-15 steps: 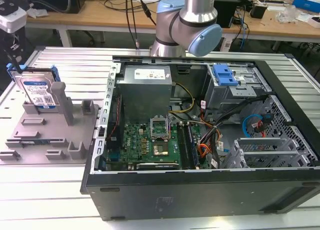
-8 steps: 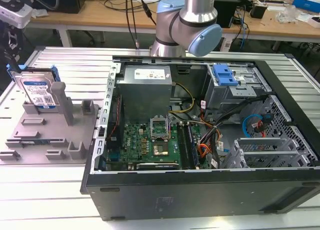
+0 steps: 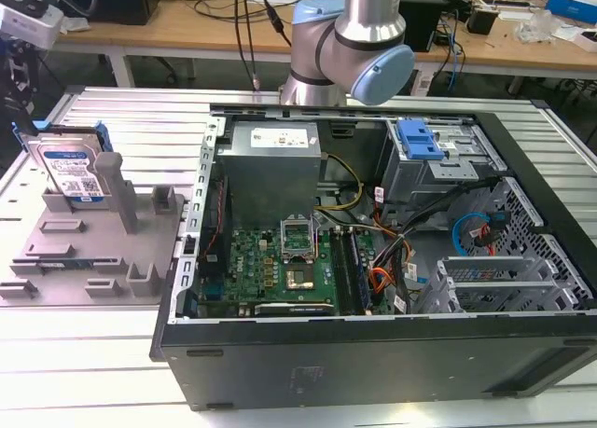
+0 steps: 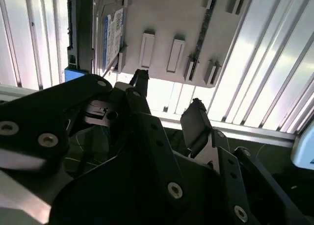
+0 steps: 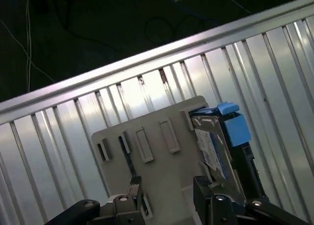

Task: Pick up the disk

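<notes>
Item: disk [image 3: 70, 172], a silver hard drive with blue rails, standing on edge in the grey fixture block [image 3: 93, 251], at the exterior view's left of the open computer case [image 3: 373, 260].
Gripper [image 4: 169, 95]: jaws apart, empty, clear of the disk.
Risk: an off-centre approach may tip the drive or snag a fixture post.

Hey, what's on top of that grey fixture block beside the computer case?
The disk stands on edge on the fixture block, label showing. A grey upright post covers one side of it, so how it seats cannot be seen.
</notes>
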`<act>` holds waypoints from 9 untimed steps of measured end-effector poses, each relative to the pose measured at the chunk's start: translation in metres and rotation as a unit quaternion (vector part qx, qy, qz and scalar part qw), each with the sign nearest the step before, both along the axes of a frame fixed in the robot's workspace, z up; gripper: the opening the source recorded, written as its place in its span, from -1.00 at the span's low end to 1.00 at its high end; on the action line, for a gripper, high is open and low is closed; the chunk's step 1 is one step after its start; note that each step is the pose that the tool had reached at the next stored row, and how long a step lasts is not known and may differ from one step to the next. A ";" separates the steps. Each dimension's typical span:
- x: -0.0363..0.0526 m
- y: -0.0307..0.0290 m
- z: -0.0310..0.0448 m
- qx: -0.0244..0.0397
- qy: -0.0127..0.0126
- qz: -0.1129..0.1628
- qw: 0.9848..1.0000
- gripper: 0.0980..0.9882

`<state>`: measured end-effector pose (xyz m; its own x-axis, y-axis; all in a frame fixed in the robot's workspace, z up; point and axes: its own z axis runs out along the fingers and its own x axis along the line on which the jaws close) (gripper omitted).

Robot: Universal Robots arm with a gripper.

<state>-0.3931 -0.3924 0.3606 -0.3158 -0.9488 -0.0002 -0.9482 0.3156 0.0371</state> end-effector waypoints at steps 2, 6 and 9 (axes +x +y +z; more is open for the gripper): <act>0.0000 0.0000 -0.0007 0.000 0.000 0.044 0.999 0.00; 0.0000 0.0001 -0.0009 -0.001 0.000 0.061 0.998 0.00; 0.0000 0.0001 -0.0010 -0.001 0.000 0.062 0.998 0.00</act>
<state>-0.3931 -0.3922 0.3596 -0.1968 -0.9804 0.0020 -0.9798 0.1968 0.0363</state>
